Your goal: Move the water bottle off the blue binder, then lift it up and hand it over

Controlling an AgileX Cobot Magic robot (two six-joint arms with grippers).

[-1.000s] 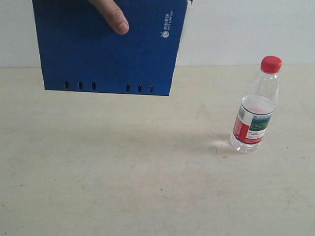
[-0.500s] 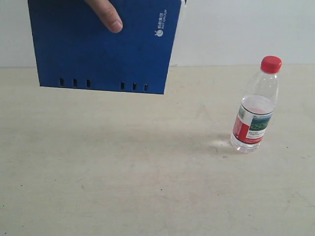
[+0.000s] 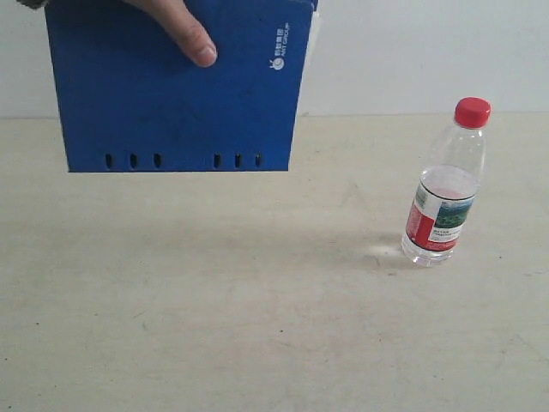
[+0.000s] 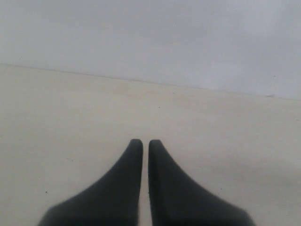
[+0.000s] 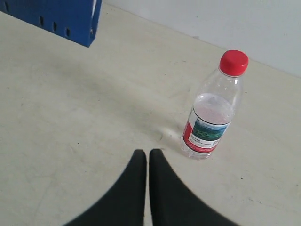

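The water bottle stands upright on the table at the right, red cap on top; the right wrist view shows it too. A human hand holds the blue binder in the air at the upper left, slotted edge downward; a corner of the blue binder shows in the right wrist view. My right gripper is shut and empty, high above the table and back from the bottle. My left gripper is shut over bare table. Neither gripper appears in the exterior view.
The beige table runs back to a white wall. The binder casts a faint shadow on the table below it.
The hand has shifted the binder slightly and levelled its lower edge, which now hangs a little lower. The bottle has not moved.
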